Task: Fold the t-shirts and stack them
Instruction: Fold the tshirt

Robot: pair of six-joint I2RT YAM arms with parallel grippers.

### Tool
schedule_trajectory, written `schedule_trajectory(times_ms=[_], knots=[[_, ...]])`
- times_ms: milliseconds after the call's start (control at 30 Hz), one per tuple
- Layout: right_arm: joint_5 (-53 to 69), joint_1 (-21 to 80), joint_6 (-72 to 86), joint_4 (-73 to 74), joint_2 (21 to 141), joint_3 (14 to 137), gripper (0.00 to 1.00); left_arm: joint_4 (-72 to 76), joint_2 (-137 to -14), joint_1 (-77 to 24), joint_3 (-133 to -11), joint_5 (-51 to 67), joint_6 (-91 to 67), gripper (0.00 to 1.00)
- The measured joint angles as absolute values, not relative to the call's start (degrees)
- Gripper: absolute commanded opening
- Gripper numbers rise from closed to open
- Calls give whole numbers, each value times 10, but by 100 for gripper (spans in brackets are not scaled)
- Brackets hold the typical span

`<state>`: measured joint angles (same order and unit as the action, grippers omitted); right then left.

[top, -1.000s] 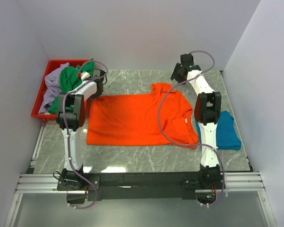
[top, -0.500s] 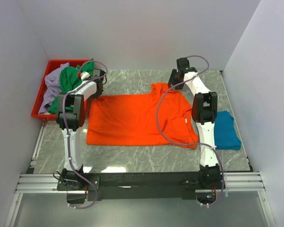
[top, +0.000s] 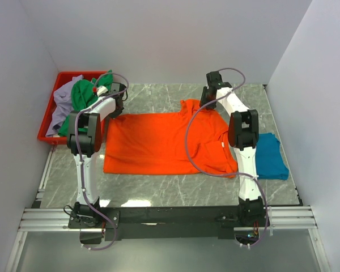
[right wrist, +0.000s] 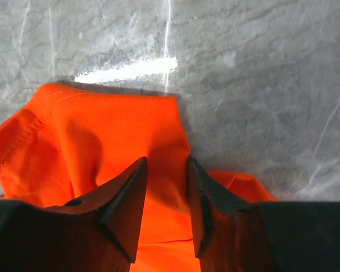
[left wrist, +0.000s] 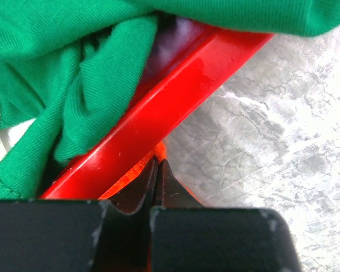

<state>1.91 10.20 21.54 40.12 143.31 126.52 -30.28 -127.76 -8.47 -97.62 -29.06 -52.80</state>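
Note:
The orange t-shirt (top: 158,141) lies spread flat on the table, its far right sleeve bunched up. My left gripper (top: 120,103) is at the shirt's far left corner, beside the red tray. In the left wrist view it (left wrist: 157,164) is shut on a bit of orange cloth (left wrist: 160,151). My right gripper (top: 207,97) is over the far sleeve. In the right wrist view it (right wrist: 167,164) is open, its jaws straddling a raised fold of the orange shirt (right wrist: 102,130). The teal t-shirt (top: 270,156) lies folded at the right. The green t-shirt (top: 82,93) and lavender t-shirt (top: 59,105) sit crumpled in the tray.
The red tray (top: 45,136) stands at the far left; its rim (left wrist: 175,96) is right against my left fingers, with green cloth (left wrist: 62,73) hanging over it. White walls enclose the table on three sides. Grey marble surface (top: 158,96) shows beyond the shirt.
My right gripper has moved left and come down over the orange shirt's far sleeve. The left gripper and the shirts have not moved.

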Motion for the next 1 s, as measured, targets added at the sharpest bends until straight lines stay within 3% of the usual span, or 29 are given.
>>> schedule_trajectory(times_ms=[33,67,267,667,1000], knots=[[15,104,215,401,1432,1263,35,-303,-1278,-85,-976,-291,-528,1],[13,105,212,402,1431,1262,24,-303,-1278,-84,-976,-289,-528,1],[-9,106,216,399,1426,1252,0,-297,-1273,-84,-969,-287,-528,1],[-35,92,233,329,1343,1126,0,-305,-1270,-84,-967,-287,-528,1],[-36,65,235,279,1274,1093,0,-326,-1267,-84,-974,-283,-528,1]])
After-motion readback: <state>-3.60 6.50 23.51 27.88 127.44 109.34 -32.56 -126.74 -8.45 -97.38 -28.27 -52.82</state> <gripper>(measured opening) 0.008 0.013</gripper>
